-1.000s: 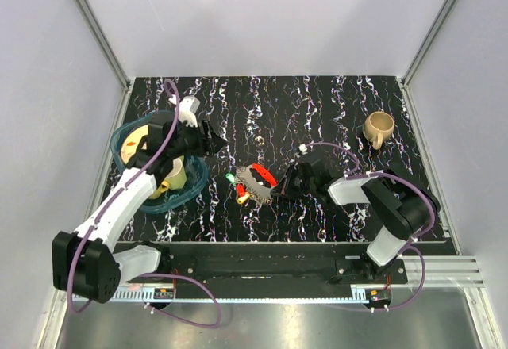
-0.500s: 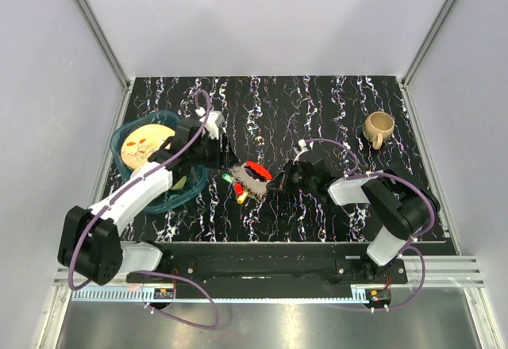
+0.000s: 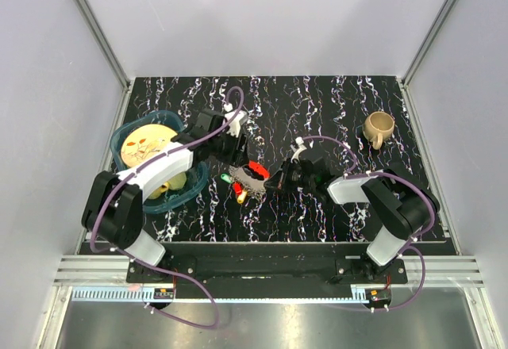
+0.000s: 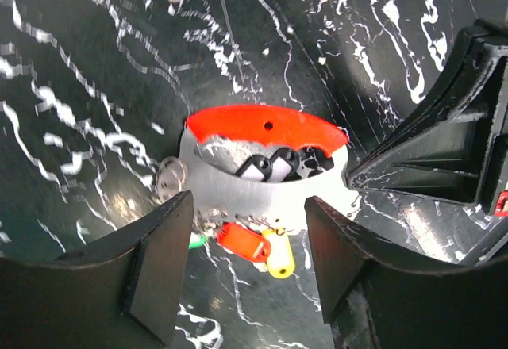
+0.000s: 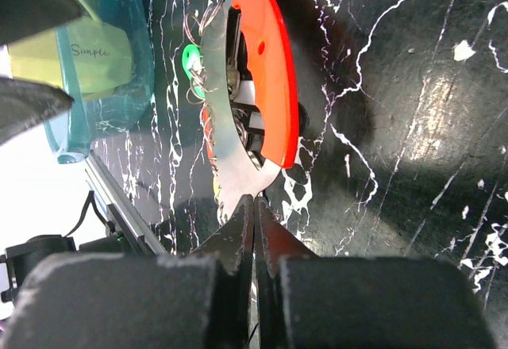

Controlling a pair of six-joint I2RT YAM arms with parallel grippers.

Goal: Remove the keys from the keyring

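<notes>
Jaws: the right gripper (image 5: 254, 206) is fully closed, its tips pinched on the thin lower tip of the keyring (image 5: 222, 119), so we read it as holding the piece by that edge. The left gripper (image 4: 248, 230) stands about half open, holds nothing, and hangs over the keyring with a finger on either side of it.

Keyring: near the middle of the table (image 3: 333, 95), between the two grippers. It is a flat grey crescent plate with a bright red piece (image 4: 266, 123) backing it, tipped up on edge in the right wrist view. Thin wire loops show at its left end.

Keys (image 4: 254, 247): a small cluster hanging off the plate's lower rim, on the near side. We see green, red and yellow heads. We cannot tell from these views how each one is attached.

Handling, our judgement:
- The plate looks stiff and light; the pinch at one tip is likely to let it swivel.
- The keys are tiny, smooth and loose on their loops, so they should slip easily.
- The best hold is across one coloured head, flat faces between the pads, pulling away from the plate.

Off to the sides: a teal bowl (image 3: 127, 131) to the left, its rim close beside the keys, and a mug (image 3: 379, 128) far right, well apart from the work.
</notes>
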